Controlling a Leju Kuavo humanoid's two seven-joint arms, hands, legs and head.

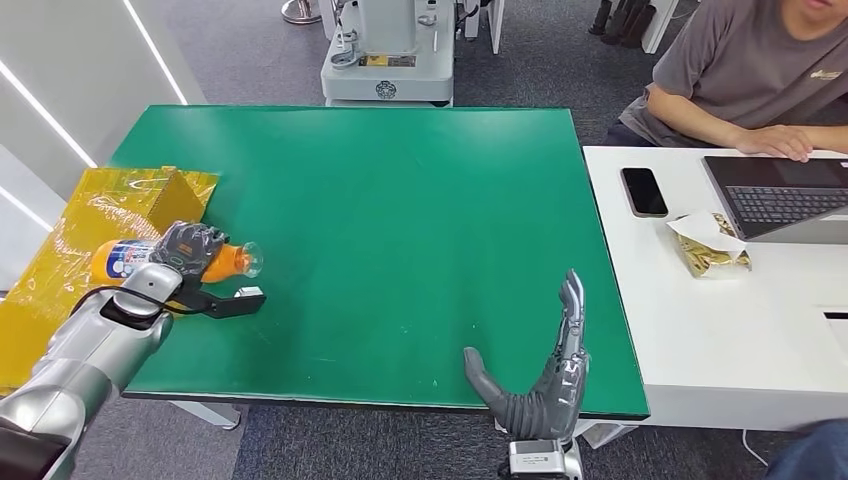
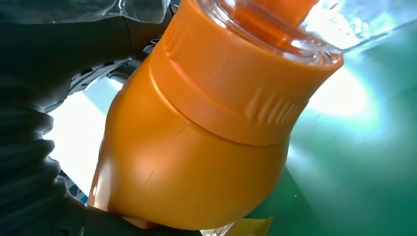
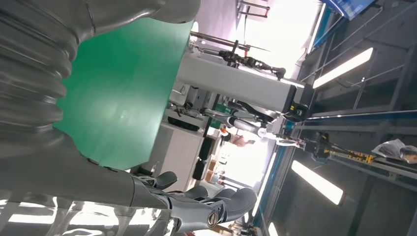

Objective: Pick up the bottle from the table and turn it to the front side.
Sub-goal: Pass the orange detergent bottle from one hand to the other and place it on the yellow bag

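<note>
bottle: orange, blue-white label, clear cap (lying sideways) | left hand: grips it | right hand: fingers spread, empty

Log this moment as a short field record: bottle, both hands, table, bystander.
bottle: orange plastic bottle with clear cap, lying sideways at the green table's left edge, over the yellow sheet
left hand: left hand grips the bottle, fingers wrapped over it
right hand: right hand open, holding nothing, at the near edge
table: green table
bystander: seated person at a laptop
</note>
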